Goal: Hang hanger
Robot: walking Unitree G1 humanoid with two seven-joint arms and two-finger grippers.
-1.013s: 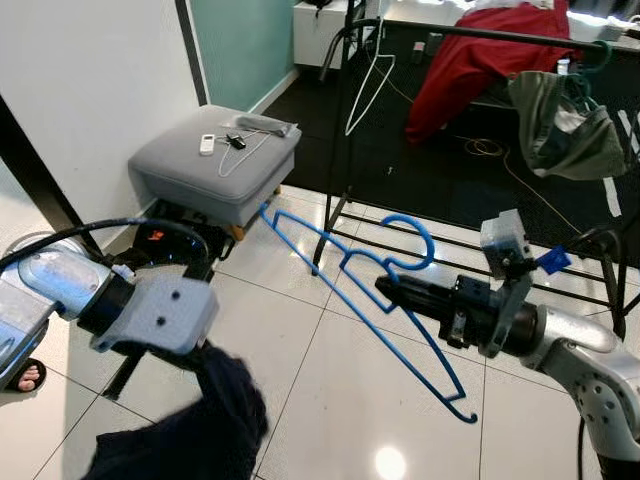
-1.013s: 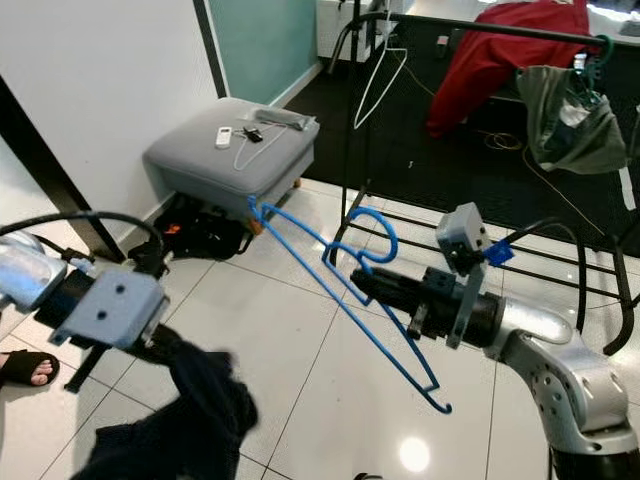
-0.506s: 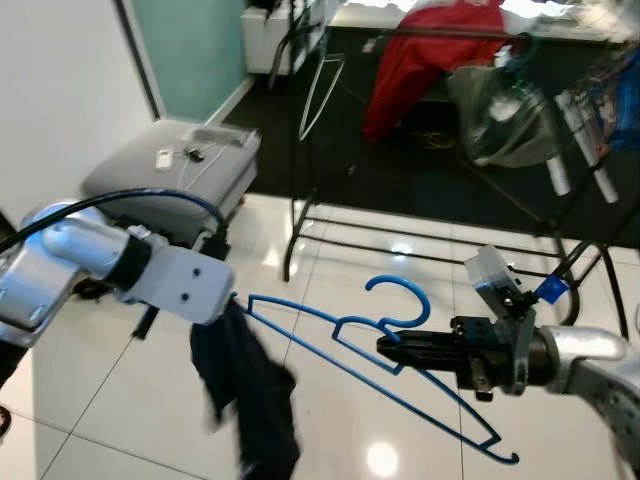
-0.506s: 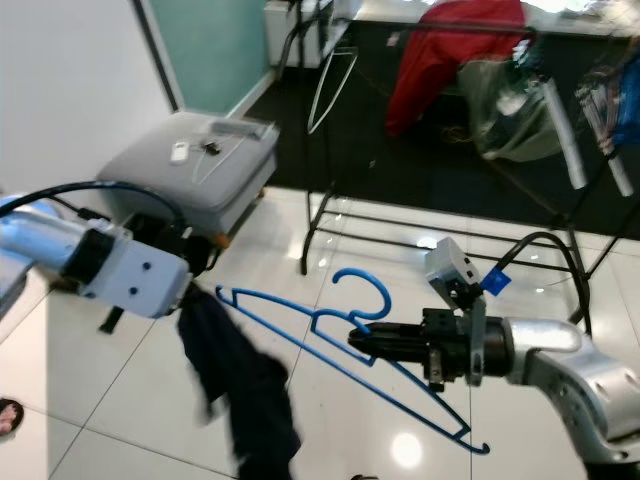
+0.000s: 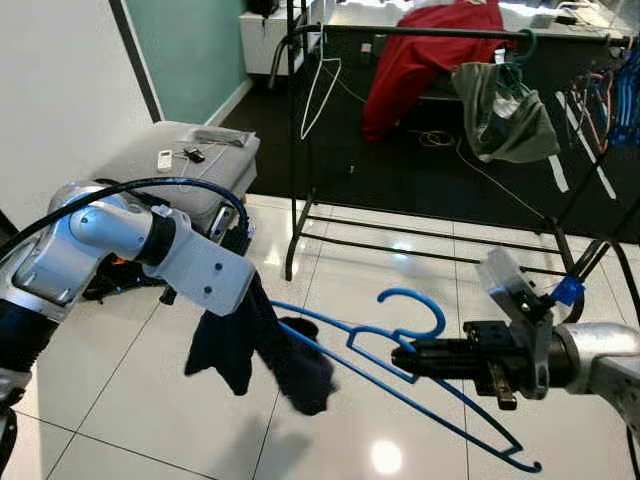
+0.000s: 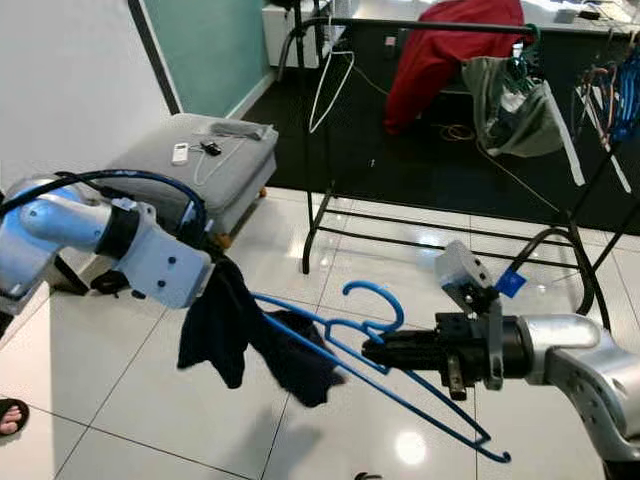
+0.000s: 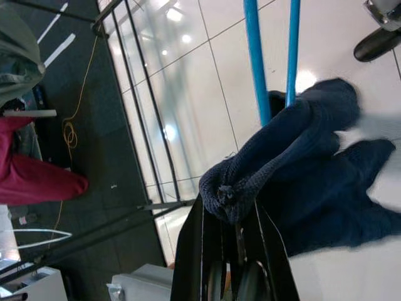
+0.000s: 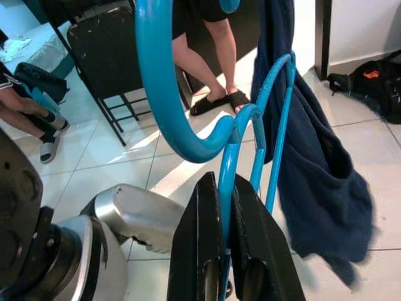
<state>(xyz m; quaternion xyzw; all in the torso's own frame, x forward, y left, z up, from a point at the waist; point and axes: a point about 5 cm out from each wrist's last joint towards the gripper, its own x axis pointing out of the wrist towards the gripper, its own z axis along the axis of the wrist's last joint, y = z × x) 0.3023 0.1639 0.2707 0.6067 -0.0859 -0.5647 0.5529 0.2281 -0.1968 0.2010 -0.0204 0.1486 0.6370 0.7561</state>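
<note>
A blue plastic hanger (image 5: 412, 291) is held nearly level over the white floor, hook upward. My right gripper (image 5: 405, 352) is shut on the hanger's neck (image 8: 229, 169). My left gripper (image 7: 227, 210) is shut on a dark navy garment (image 5: 290, 360), pinching a bunched fold of it. The garment (image 8: 319, 188) dangles against the hanger's far left end, overlapping the blue bars (image 7: 254, 75). Behind stands a black clothes rack (image 5: 291, 150) with its top rail (image 5: 430, 32).
On the rail hang an olive garment (image 5: 500, 110) and a white hanger (image 5: 322, 90); a red garment lies behind the rack. A grey ottoman (image 5: 190, 165) sits to the left by the wall. A person's legs (image 8: 213, 56) and a black chair (image 8: 119, 50) are across the floor.
The camera has shifted. My left arm has swung the navy garment rightward onto the hanger's left end. The right gripper keeps its hold, with the hanger a little flatter.
</note>
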